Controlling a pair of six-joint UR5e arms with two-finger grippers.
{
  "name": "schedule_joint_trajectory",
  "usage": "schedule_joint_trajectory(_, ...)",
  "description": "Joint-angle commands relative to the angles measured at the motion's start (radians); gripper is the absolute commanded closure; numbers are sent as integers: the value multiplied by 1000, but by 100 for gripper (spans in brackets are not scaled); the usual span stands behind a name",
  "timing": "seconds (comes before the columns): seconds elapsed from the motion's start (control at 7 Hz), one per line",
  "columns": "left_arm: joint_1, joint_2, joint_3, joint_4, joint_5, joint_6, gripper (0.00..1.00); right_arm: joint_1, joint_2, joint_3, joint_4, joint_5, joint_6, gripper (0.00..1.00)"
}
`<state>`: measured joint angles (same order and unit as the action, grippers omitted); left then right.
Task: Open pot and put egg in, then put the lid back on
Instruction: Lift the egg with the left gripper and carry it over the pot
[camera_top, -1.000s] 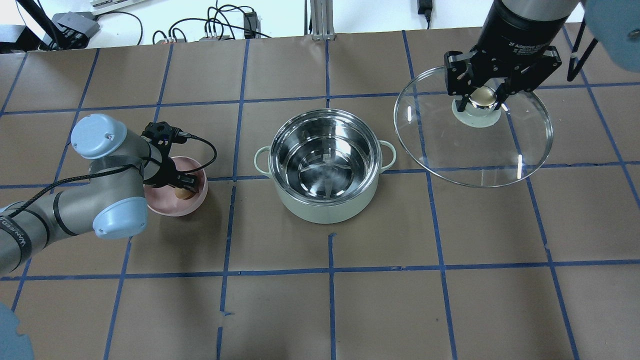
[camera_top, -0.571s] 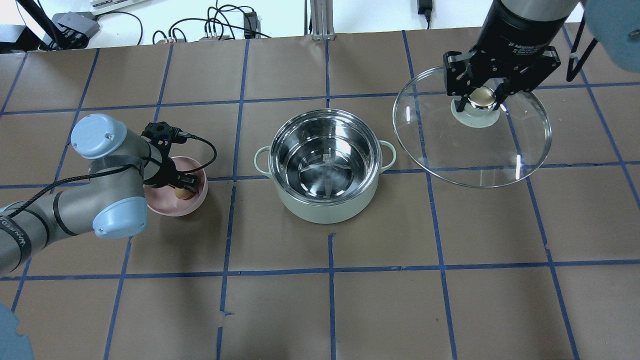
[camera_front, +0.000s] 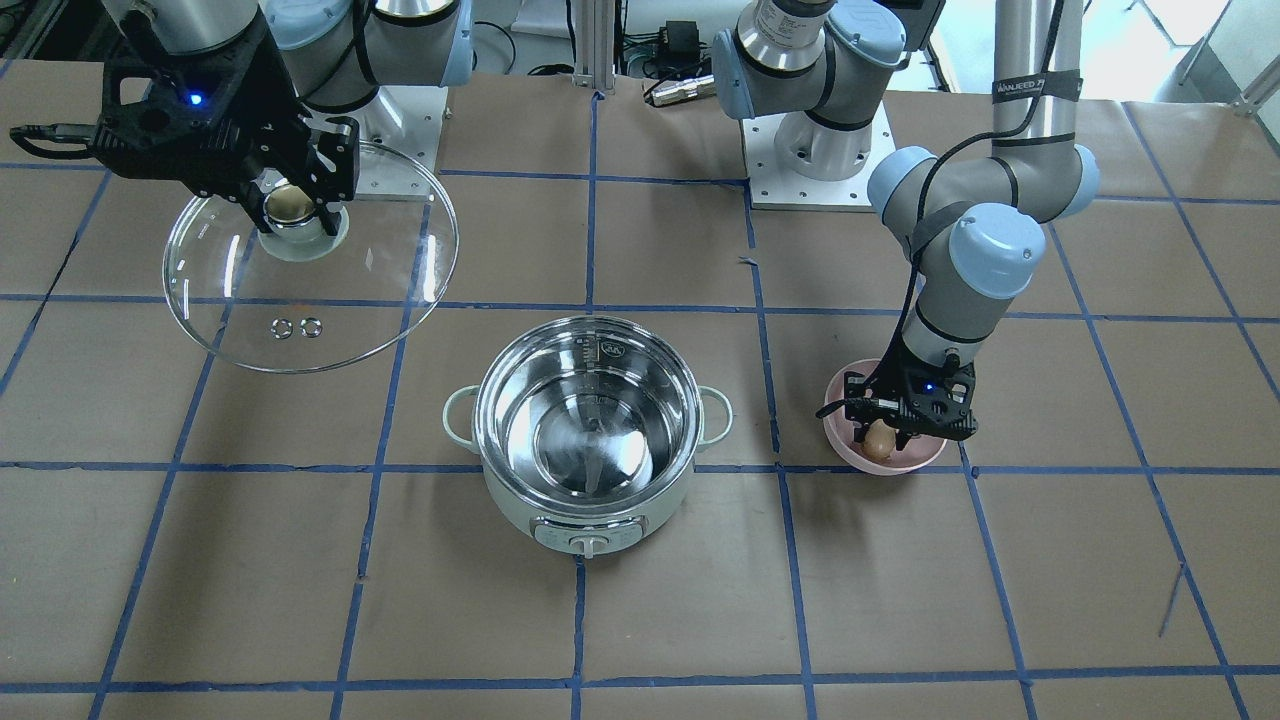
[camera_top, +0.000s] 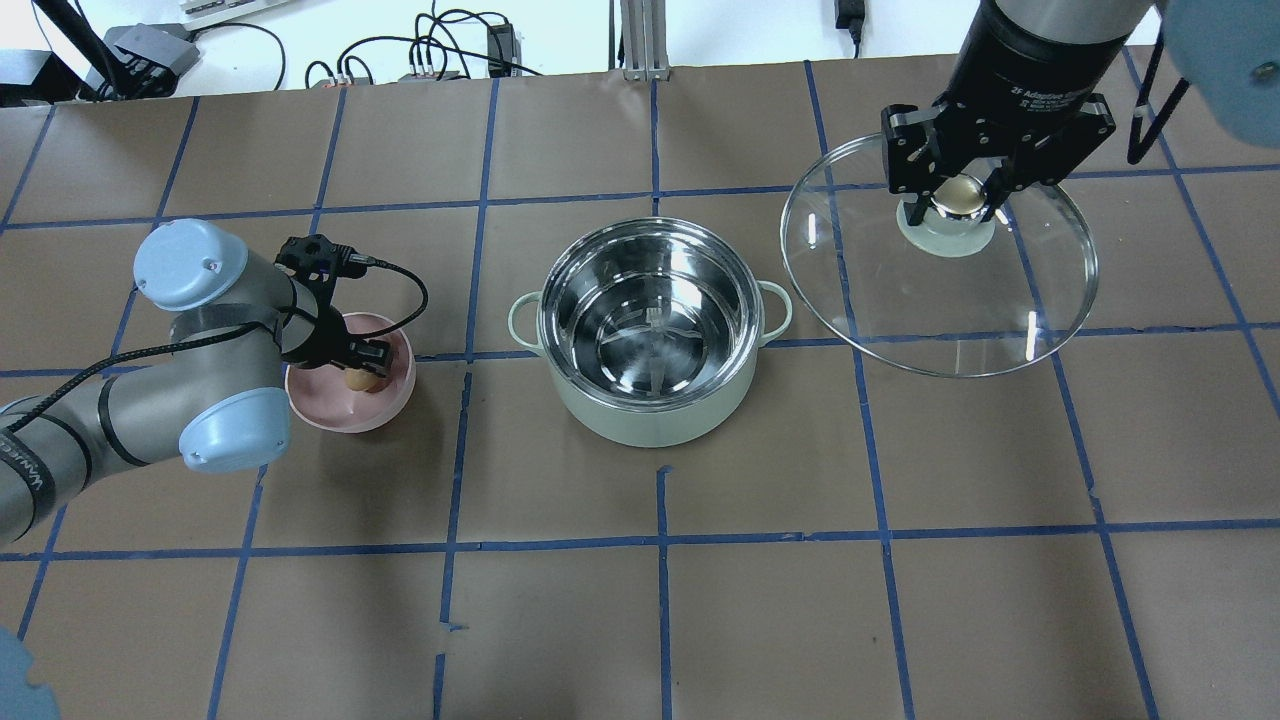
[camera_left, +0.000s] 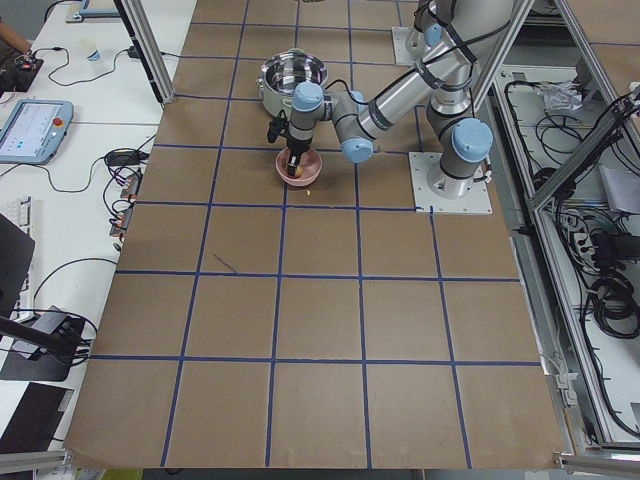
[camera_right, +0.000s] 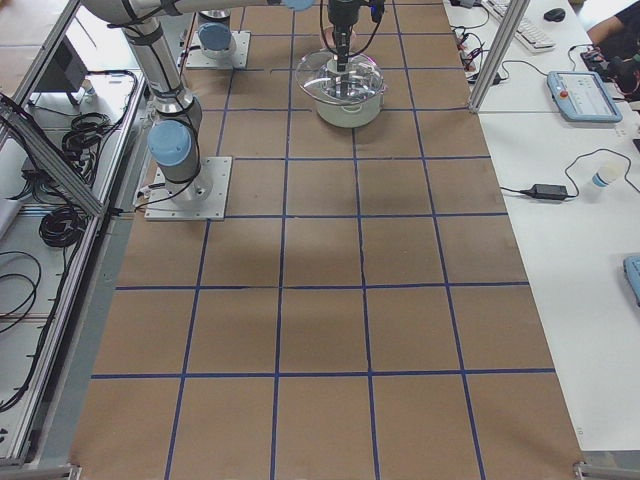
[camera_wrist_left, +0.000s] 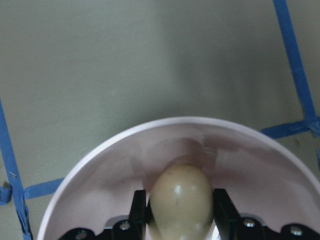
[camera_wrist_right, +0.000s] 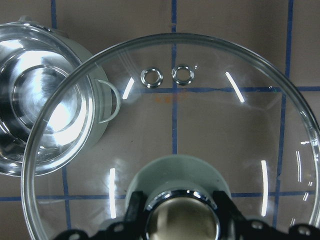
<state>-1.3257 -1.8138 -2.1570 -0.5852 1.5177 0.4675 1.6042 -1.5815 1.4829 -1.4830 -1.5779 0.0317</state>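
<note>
Two loads are held: left gripper (camera_top: 361, 377) pinches the egg (camera_wrist_left: 181, 200) in the bowl (camera_top: 340, 418), right gripper (camera_top: 958, 196) clamps the lid (camera_top: 940, 290); over-squeezing could crack the egg.

We see the mint-green pot (camera_top: 650, 425) open and empty — tan egg (camera_wrist_left: 181, 197) inside a pink bowl (camera_top: 330, 408), clear lid (camera_top: 940, 300) raised alongside.

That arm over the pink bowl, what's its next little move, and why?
Probably lift the egg straight up out of the pink bowl: the left gripper grips it on both sides, the pot stands open and empty, and the right gripper holds the lid off to the side.
</note>
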Motion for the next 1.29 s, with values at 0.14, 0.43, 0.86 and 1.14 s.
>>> schedule_joint_trajectory(0.14, -24, 45, 67, -130, 2, -45, 87, -4, 0, 0, 1, -2, -3, 100)
schedule_joint_trajectory(0.43, -64, 99, 152, -299, 4, -113, 87, -1, 0, 0, 0, -1, -4, 100)
schedule_joint_trajectory(0.86, -215, 108, 305, -442, 2, -312, 87, -4, 0, 0, 3, -2, -4, 100)
schedule_joint_trajectory(1.14, -335, 87, 368, -452, 2, -488, 87, -3, 0, 0, 4, -2, -4, 100)
